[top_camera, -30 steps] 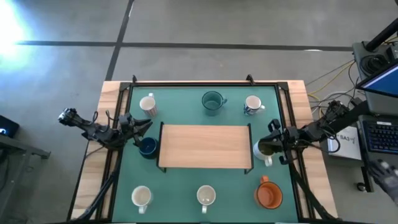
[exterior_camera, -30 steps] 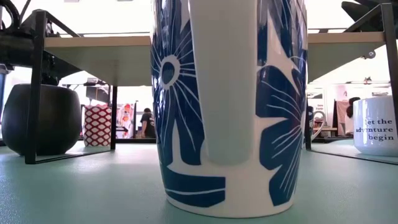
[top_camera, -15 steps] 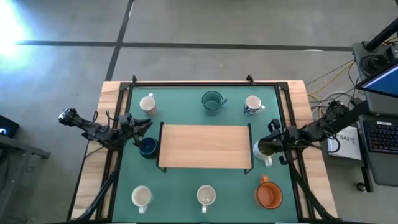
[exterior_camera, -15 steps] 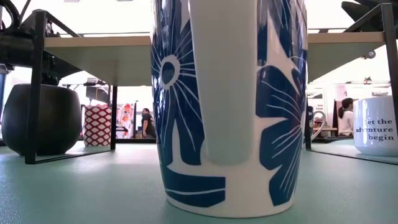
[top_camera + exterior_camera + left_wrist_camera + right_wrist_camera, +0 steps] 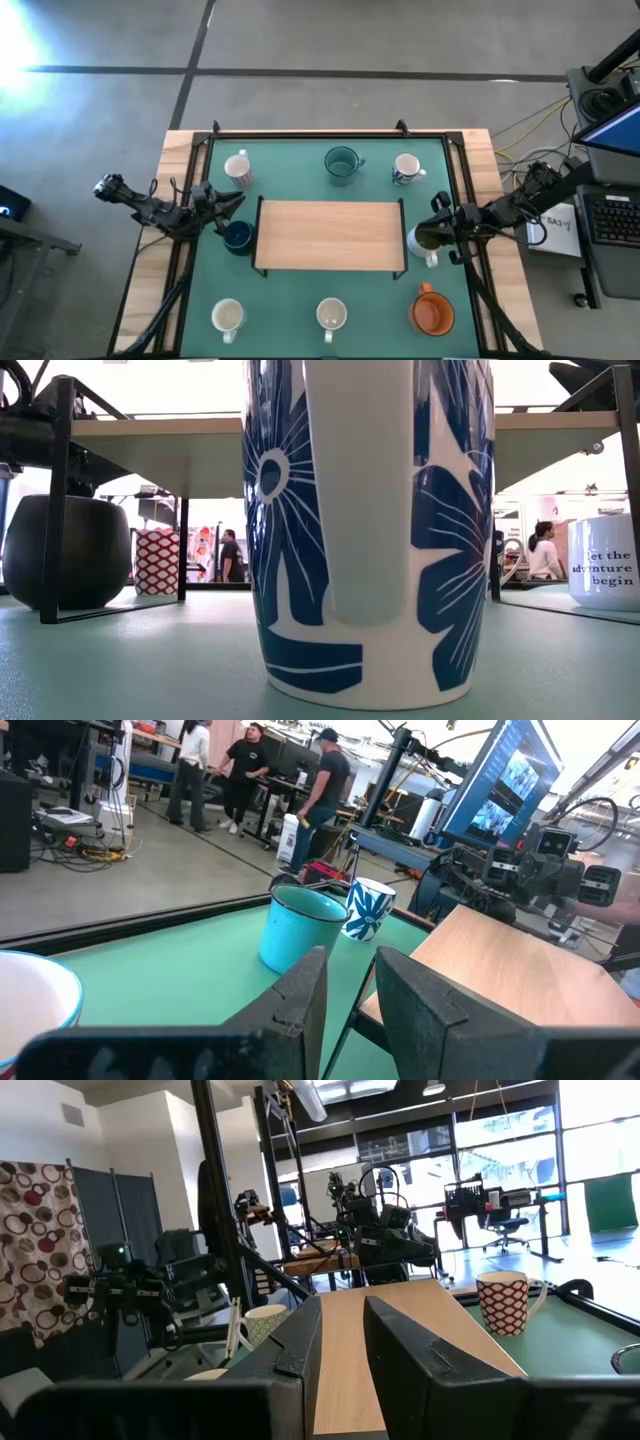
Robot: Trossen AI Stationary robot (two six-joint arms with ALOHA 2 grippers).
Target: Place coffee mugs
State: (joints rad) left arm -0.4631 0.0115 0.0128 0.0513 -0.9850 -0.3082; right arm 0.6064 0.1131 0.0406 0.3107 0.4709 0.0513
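Several coffee mugs stand upright on the green mat (image 5: 300, 300) around a wooden shelf (image 5: 330, 235): a red-patterned one (image 5: 238, 168), a teal one (image 5: 341, 163), a blue-flowered one (image 5: 405, 168), a navy one (image 5: 237, 236), a printed white one (image 5: 424, 243), an orange one (image 5: 433, 312) and two white ones (image 5: 228, 318) (image 5: 331, 316). My left gripper (image 5: 232, 201) hovers level just beyond the navy mug, open and holding nothing (image 5: 350, 960). My right gripper (image 5: 432, 222) hovers level over the printed mug, partly open and holding nothing (image 5: 342, 1305).
The shelf stands on thin black legs (image 5: 58, 500), with open room beneath its top. A black rail frame (image 5: 330, 133) runs around the mat. A desk with a keyboard (image 5: 610, 215) stands to the table's right. People walk in the room behind (image 5: 240, 770).
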